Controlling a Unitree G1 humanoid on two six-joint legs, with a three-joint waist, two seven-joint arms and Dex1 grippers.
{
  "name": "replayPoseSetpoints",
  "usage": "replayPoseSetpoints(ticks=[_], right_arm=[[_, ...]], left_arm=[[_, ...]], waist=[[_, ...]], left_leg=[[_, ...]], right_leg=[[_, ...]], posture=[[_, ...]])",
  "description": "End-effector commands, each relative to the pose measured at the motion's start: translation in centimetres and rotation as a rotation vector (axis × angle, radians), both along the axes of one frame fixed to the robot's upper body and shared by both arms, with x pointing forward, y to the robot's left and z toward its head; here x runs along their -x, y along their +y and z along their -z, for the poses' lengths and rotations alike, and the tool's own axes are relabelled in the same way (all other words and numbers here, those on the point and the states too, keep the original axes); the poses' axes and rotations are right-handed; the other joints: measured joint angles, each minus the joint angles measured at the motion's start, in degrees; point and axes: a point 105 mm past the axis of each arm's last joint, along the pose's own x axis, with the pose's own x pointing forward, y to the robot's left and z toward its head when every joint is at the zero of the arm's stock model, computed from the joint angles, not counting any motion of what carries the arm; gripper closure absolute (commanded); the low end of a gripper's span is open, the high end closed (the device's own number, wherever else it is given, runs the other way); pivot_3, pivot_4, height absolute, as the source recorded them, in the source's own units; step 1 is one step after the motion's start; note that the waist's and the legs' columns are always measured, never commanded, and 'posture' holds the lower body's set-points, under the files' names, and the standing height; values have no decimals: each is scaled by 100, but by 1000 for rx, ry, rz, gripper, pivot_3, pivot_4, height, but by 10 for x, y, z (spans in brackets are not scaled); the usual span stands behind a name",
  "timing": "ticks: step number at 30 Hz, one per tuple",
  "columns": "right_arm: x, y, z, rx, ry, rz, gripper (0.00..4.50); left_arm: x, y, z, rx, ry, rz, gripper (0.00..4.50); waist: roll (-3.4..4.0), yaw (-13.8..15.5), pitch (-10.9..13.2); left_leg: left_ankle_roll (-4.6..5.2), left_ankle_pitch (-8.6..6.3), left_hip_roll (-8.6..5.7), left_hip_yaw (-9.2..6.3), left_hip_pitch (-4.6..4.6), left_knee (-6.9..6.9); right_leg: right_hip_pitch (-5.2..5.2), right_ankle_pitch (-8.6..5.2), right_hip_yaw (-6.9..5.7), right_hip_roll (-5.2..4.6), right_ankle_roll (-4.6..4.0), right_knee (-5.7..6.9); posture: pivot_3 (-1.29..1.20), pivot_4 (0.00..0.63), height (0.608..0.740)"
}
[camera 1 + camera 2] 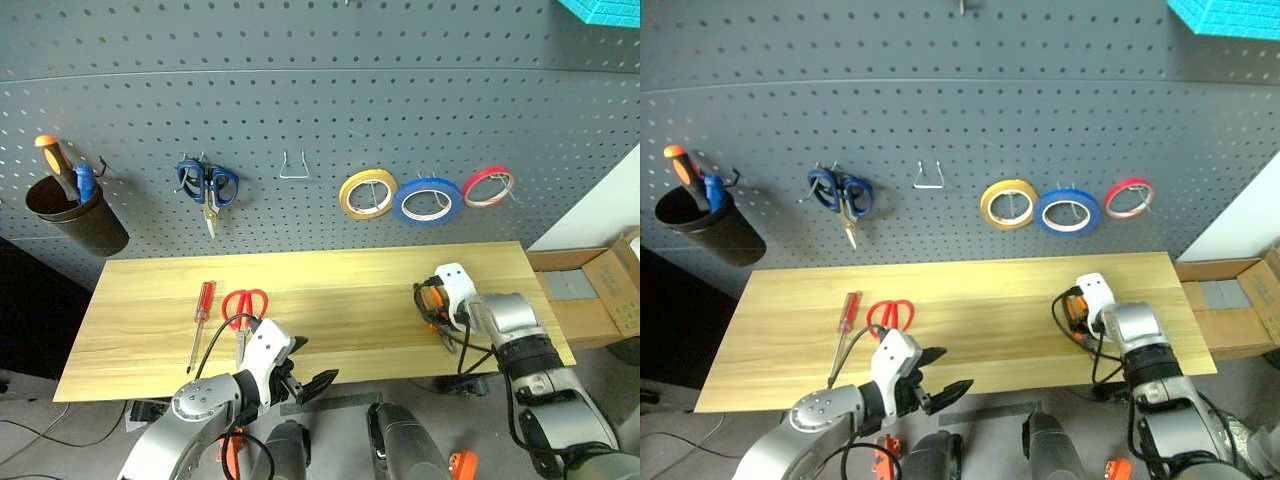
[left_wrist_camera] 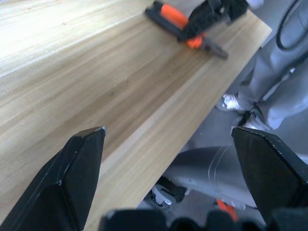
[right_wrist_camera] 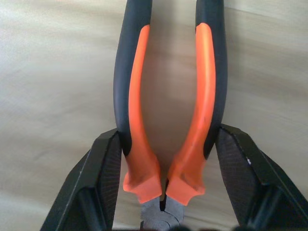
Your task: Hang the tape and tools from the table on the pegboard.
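— Pegboard [image 1: 300, 90] fills the frame's top, table [image 1: 330, 290] the middle. Your hands?

— Right gripper [image 3: 166, 154], centre right, has both fingers pressed against the pliers [image 3: 168, 96] on the wood. Left gripper [image 1: 300, 375], lower left, gapes empty.

— Other things?

— Red scissors [image 1: 244, 305] and screwdriver [image 1: 201, 322] lie left; blue tape [image 1: 427, 200] hangs upper right.

Three tape rings [image 1: 427, 199], two scissors [image 1: 244, 305], two screwdrivers [image 1: 202, 322], one pliers [image 3: 168, 110]
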Motion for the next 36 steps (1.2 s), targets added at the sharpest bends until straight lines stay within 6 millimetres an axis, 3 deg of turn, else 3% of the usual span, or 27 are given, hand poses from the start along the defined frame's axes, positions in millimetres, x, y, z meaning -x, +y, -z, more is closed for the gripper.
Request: replayPoseSetpoints(ticks=[1, 5, 10, 16, 19, 22, 28, 36], right_arm=[[-5, 33, -58, -99, -249, -186, 2089], [2, 57, -102, -196, -404, -240, 2089], [1, 93, -162, -314, -622, -236, 2089], [-4, 119, -228, -361, -931, -246, 2089], [-3, 127, -264, -448, -1086, -240, 2089], [2, 131, -288, -473, -1237, -267, 2089], [3, 136, -312, -515, -1400, -270, 2089], [-24, 163, -308, -616, -1377, -208, 2089]], left_arm=[[5, 5, -23, 66, -63, -44, 0], [17, 21, -33, 71, -112, -126, 0], [15, 40, -61, 104, -221, -311, 0], [-1, 54, -96, 133, -374, -496, 0], [-10, 51, -113, 165, -439, -510, 0], [-18, 52, -120, 166, -472, -516, 0], [-30, 58, -124, 150, -507, -517, 0], [-56, 59, -140, 149, -560, -485, 0]], waist=[[1, 4, 0], [3, 42, 0], [4, 165, -1], [4, 376, -47], [-1, 483, -135], [-7, 542, -292], [-13, 647, -524], [-7, 628, -543]], left_leg=[[-3, 2, 1, 3, -23, 2], [-25, 7, 4, -6, -52, -1], [-37, 5, -2, -24, -70, 3], [-79, 29, -15, -48, -85, 5], [-128, 58, -18, -53, -115, 7], [-135, 61, -18, -46, -128, 5], [-139, 64, -24, -28, -114, 5], [-143, 91, 5, -53, 10, -9]], right_leg=[[-28, 2, 1, -7, 0, 6], [-61, 4, 3, -18, 0, 6], [-63, 3, -6, -24, -1, -3], [-66, 5, -33, -29, -1, 0], [-89, 16, -55, -14, -9, 3], [-99, 19, -76, 1, -14, 1], [-89, 26, -78, 14, -26, 2], [31, 55, -117, 59, -87, 9]], posture=[[42, 230, 740], [61, 223, 740], [103, 198, 740], [183, 140, 740], [218, 105, 740], [234, 83, 740], [234, 61, 740], [245, 109, 740]])
